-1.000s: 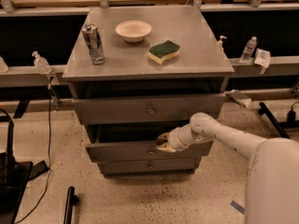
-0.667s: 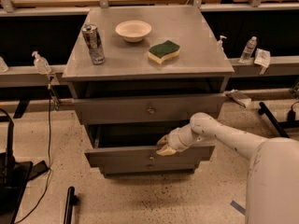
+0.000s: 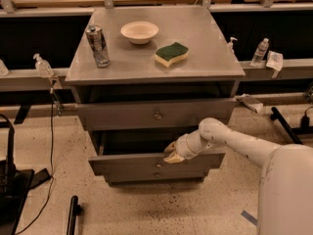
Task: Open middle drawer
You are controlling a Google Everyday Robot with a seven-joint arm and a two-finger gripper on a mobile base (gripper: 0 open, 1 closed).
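Note:
The grey cabinet (image 3: pixel 146 58) has its middle drawer (image 3: pixel 127 164) pulled partly out, so its dark inside shows behind the flat front. Its small round knob (image 3: pixel 158 165) is at the centre of the front. My gripper (image 3: pixel 171 152) is at the top edge of this drawer's front, just right of centre and above the knob. My white arm reaches in from the lower right. The top drawer (image 3: pixel 122 115) with its knob (image 3: pixel 157 115) sits slightly out above. The lowest drawer is mostly hidden under the pulled-out front.
On the cabinet top stand a metal can (image 3: pixel 98 45), a white bowl (image 3: pixel 140 32) and a green-and-yellow sponge (image 3: pixel 171 53). Bottles (image 3: pixel 258 52) stand on rails at both sides. A black stand (image 3: pixel 10 180) and cable are on the floor at the left.
The middle drawer has slid further out toward the camera, and my gripper has hardly moved.

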